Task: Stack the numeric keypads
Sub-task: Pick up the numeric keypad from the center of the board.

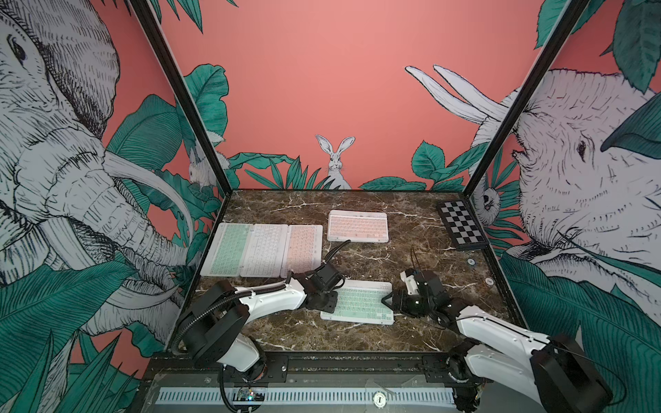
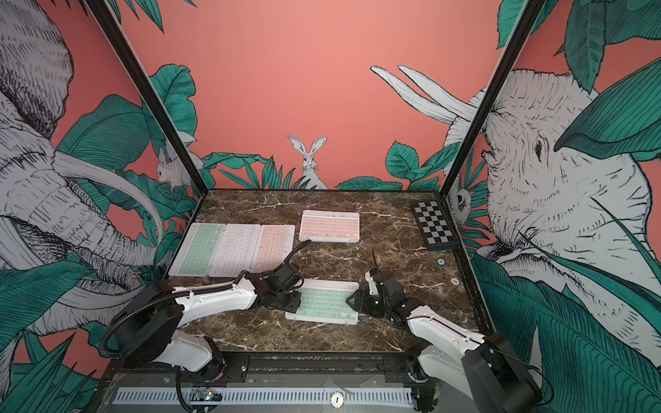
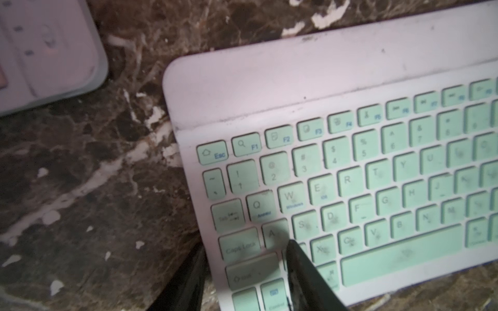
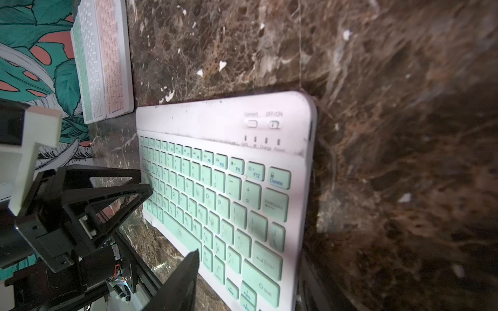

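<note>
the mint keypad (image 1: 359,304) is found at the near centre of the tabletop (image 1: 411,257), between the two arms. its left short end is straddled by the left claw (image 1: 331,302), which is not closed on it. in the left wrist view one of the fingers (image 3: 304,269) is laid on the keys beside "a", and the other is seen just outside the edge. the right claw (image 1: 390,300) is held at the right short end with its jaws apart and one finger over the keys. nothing is gripped by it.

the step is judged to be a two-ended lift. both ends should be clamped on the frame before any raising. both ends should be raised level so the thin board is not twisted, and it should be lowered squarely, edges matched, onto another keypad. candidates are the pink keypad (image 1: 357,226) farther back and the row of three keypads (image 1: 263,250) at the left, set side by side. the checkered board (image 1: 461,223) in the far right corner is to be left alone.

these legends can be read: "esc", "f1" to "f4", "caps lock", letter keys, "connect", "off/on", "charge", "power", "f10" to "f12", "delete". no brand name can be made out.
</note>
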Motion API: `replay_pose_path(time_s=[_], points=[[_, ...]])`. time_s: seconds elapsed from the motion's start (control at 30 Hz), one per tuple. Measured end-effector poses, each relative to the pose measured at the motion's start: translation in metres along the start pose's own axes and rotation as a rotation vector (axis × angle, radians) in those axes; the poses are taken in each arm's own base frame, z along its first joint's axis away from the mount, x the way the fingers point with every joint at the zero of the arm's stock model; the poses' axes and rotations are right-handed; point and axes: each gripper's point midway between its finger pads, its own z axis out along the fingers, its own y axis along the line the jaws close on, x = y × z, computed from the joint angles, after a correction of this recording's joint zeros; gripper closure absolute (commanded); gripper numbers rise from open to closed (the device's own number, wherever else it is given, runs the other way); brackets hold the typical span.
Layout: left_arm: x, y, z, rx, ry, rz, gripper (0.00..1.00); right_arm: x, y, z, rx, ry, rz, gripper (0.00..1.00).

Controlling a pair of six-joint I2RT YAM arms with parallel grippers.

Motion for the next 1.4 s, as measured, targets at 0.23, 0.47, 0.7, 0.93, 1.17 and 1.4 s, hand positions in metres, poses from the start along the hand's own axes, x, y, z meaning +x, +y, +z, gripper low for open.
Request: replay_pose_path(time_s=[0.23,0.47,0.7,0.93,1.17,1.4], points=[[0.0,0.0,0.0,-0.004,-0.002,0.003,0.5,0.003,0.0,0.001,-0.003,0.019,0.015,0.44],[0.0,0.0,0.0,-0.004,-0.002,0.022,0.5,0.002,0.003,-0.002,-0.016,0.014,0.028,0.44],[0.0,0.0,0.0,-0.005,-0.002,0.039,0.5,0.0,0.011,-0.01,-0.041,-0.001,0.01,0.45],[0.0,0.0,0.0,-0.004,-0.001,0.059,0.5,0.003,0.016,-0.015,-0.05,0.02,-0.011,0.45],[0.001,-0.001,0.0,-0.002,0.0,0.09,0.5,0.011,0.016,-0.017,-0.05,0.055,-0.019,0.46],[0.002,-0.001,0.0,0.01,-0.013,0.112,0.5,0.012,0.017,-0.018,-0.056,0.06,-0.021,0.47]])
